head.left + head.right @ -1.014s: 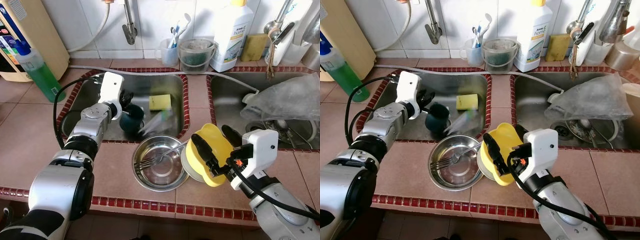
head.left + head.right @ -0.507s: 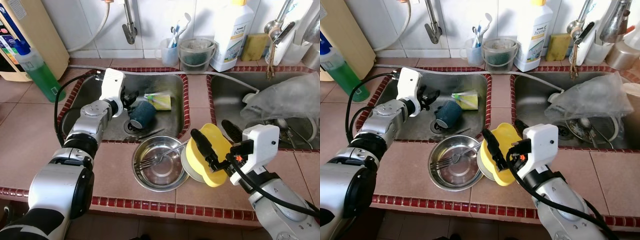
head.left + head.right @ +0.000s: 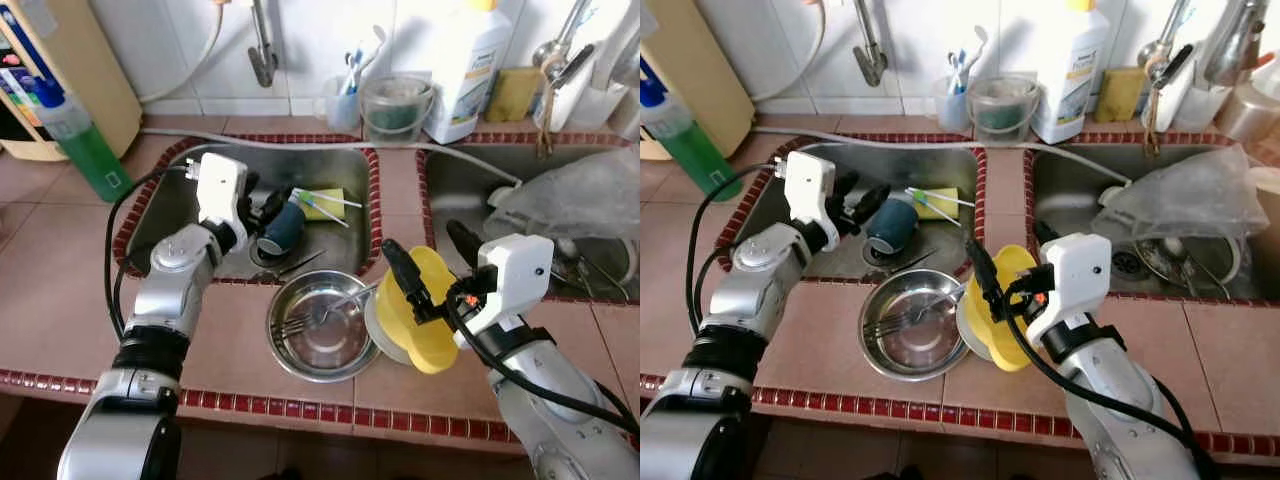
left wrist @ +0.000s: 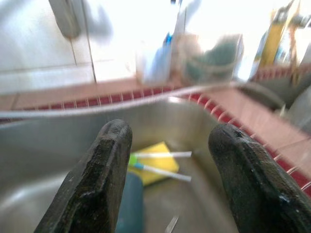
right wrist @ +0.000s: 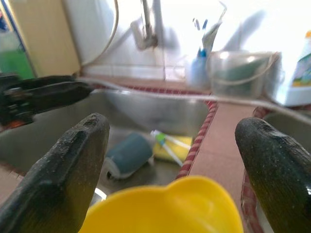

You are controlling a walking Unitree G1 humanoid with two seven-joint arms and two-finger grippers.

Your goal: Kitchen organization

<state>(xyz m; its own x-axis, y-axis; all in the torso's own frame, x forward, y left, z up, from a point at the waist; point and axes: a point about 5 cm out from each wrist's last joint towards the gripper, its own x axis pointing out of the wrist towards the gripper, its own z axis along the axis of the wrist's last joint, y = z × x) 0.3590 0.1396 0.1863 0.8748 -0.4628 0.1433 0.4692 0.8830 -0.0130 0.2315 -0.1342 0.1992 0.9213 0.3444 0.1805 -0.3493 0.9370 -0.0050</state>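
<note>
A dark teal cup (image 3: 283,228) lies on its side in the left sink (image 3: 180,190), beside a yellow sponge (image 3: 322,205) with thin brushes (image 3: 325,203) across it. My left gripper (image 3: 262,198) hovers open just left of the cup, nothing between its fingers (image 4: 104,165). On the counter in front stands a steel bowl (image 3: 320,325) holding a fork (image 3: 300,322). My right gripper (image 3: 420,240) is shut on a yellow bowl (image 3: 420,310), tilted on edge over a pale plate (image 3: 378,338) right of the steel bowl. In the right wrist view the yellow bowl (image 5: 165,208) sits between the fingers, the cup (image 5: 127,154) beyond.
A green soap bottle (image 3: 85,145) and a beige appliance (image 3: 60,60) stand at the far left. The faucet (image 3: 262,50), a brush cup (image 3: 340,95), a clear tub (image 3: 395,105) and a detergent bottle (image 3: 462,60) line the back wall. The right sink holds a plastic bag (image 3: 580,195).
My left gripper let go of the teal cup, which tipped onto its side. Thin brushes now lie across the sponge. The right gripper with the yellow bowl barely moved.
</note>
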